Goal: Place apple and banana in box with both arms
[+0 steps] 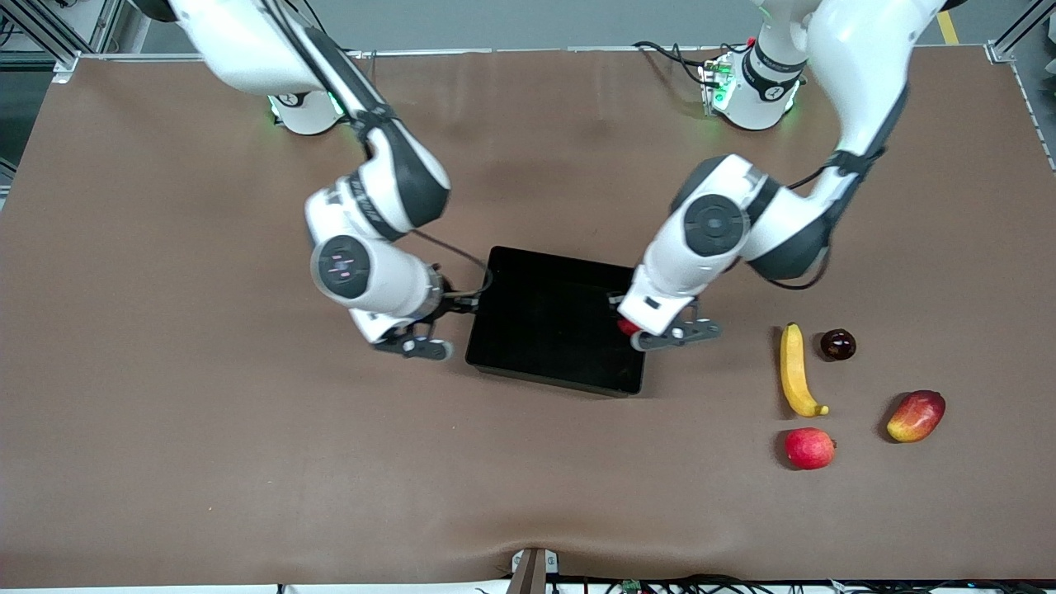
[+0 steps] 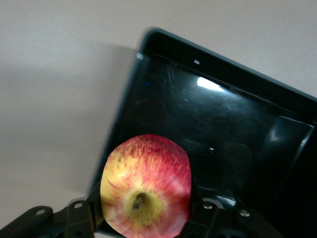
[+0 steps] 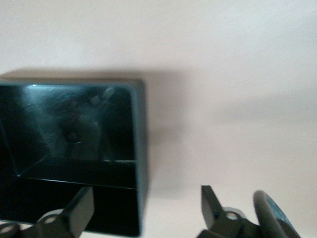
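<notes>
Two grippers at work, one loaded. Left gripper: clamped on the apple from both sides, hanging over the box just inside the wall at the left arm's end. Apple's stem dimple turned up toward the wrist camera; round, so no long axis worth minding.

For a clean release: carry the fruit a little farther in over the black floor, away from the wall, drop low, then part the fingers gently, or it will likely roll and knock the side.

Right gripper: spread wide and empty, over bare table just beside the box wall at the right arm's end.

Banana: flat on the table toward the left arm's end, well apart from the box, long axis running from farther to nearer the front camera, dark tip at the farther end. Best gripped across its middle, judging by that lie.
</notes>
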Controlling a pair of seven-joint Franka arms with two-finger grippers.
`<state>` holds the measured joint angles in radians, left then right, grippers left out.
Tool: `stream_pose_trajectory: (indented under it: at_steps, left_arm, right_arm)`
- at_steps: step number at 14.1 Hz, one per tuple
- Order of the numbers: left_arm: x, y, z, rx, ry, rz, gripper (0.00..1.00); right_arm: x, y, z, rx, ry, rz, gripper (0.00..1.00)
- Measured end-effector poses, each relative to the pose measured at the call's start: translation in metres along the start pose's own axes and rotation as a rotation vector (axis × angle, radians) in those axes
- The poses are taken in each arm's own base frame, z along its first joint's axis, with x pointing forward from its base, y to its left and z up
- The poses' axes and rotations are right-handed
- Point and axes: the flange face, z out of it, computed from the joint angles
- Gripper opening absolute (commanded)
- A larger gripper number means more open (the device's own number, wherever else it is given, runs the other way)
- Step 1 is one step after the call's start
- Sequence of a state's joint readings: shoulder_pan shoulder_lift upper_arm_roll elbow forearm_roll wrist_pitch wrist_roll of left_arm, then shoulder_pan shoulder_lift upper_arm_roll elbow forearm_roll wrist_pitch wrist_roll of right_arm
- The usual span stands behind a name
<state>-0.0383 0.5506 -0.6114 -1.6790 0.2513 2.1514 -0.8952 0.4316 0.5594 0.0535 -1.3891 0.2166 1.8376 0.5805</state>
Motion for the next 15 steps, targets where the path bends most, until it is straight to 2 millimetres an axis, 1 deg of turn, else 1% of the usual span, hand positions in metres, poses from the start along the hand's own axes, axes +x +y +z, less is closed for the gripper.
stream_pose_trajectory:
  at_steps: [2,3,5,7,9,10,11,12,14,15]
  left_arm:
    - [-0.015,0.019,0.023,0.012,0.003,0.007,0.00]
    - [-0.022,0.026,0.036,0.024,0.003,0.012,0.00]
    - [-0.034,0.036,0.065,0.056,0.000,0.018,0.00]
    - [-0.040,0.039,0.092,0.081,-0.012,0.035,0.00]
    - [-0.046,0.041,0.112,0.093,-0.038,0.047,0.00]
    - [-0.049,0.041,0.120,0.098,-0.050,0.050,0.05]
    - [-0.050,0.042,0.127,0.102,-0.059,0.052,0.41]
    - [-0.049,0.040,0.131,0.104,-0.064,0.049,0.99]
    - [-0.044,0.038,0.130,0.106,-0.059,0.041,1.00]
    - [-0.041,0.035,0.131,0.109,-0.056,0.037,1.00]
  right_arm:
    - [0.014,0.031,-0.049,-0.041,-0.005,0.028,1.00]
    - [0.021,0.050,-0.067,-0.060,-0.018,0.038,1.00]
    - [0.036,0.094,-0.091,-0.086,-0.051,0.038,1.00]
    - [0.049,0.139,-0.117,-0.083,-0.041,0.061,1.00]
    - [0.053,0.183,-0.148,-0.077,-0.026,0.078,1.00]
    - [0.052,0.203,-0.164,-0.071,-0.020,0.072,1.00]
    - [0.048,0.222,-0.179,-0.066,-0.018,0.072,1.00]
    - [0.043,0.239,-0.195,-0.060,-0.010,0.080,1.00]
    - [0.027,0.268,-0.232,-0.044,0.036,0.106,1.00]
    - [0.017,0.278,-0.252,-0.034,0.067,0.117,1.00]
